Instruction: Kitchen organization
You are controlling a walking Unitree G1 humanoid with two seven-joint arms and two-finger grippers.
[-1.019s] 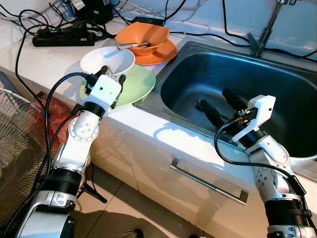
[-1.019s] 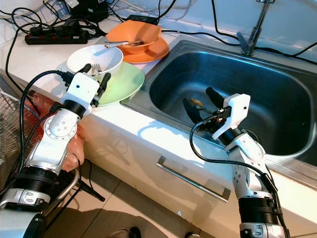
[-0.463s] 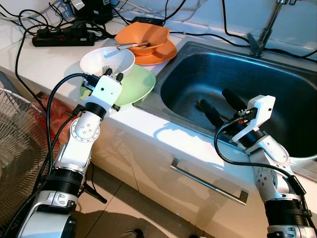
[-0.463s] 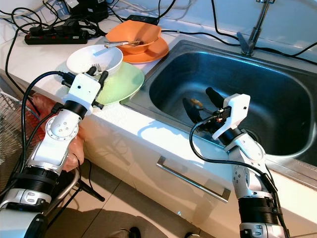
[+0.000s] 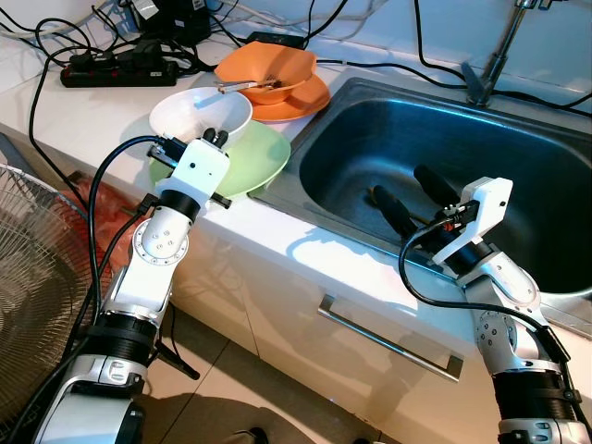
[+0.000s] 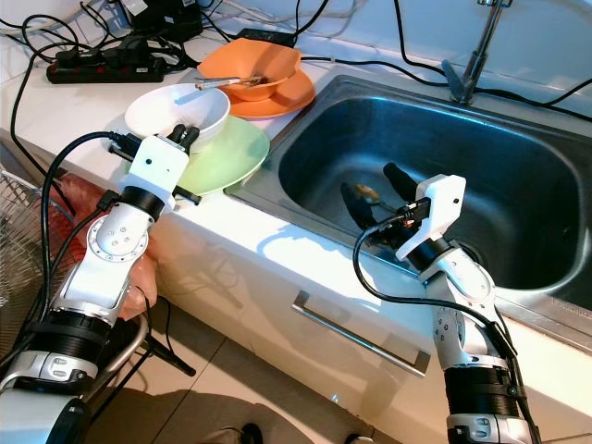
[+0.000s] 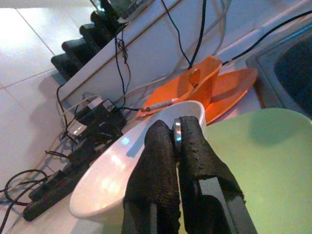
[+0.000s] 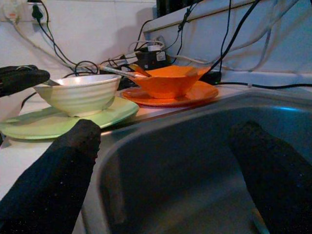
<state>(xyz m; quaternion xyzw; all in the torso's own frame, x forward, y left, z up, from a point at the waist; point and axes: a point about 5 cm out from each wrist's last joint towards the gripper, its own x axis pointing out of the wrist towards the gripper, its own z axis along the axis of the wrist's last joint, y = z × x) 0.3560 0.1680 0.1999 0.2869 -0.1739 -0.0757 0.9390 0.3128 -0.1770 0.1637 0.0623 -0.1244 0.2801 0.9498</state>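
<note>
Cutlery handle [image 7: 177, 136], thin bright metal, is pinched between the closed jaws of the left gripper [image 7: 176, 127] at the near rim of the white bowl [image 5: 199, 112], which sits on the green plate [image 5: 254, 159] on the bench [image 5: 83, 116] beside the sink [image 5: 481, 157]; judged light, stiff and slippery, so hold well down the shank, while bowl and plate look glazed and breakable. Right gripper [image 5: 409, 196] hangs over the sink basin with jaws spread wide and empty. No brand, label or legible writing can be made out.
</note>
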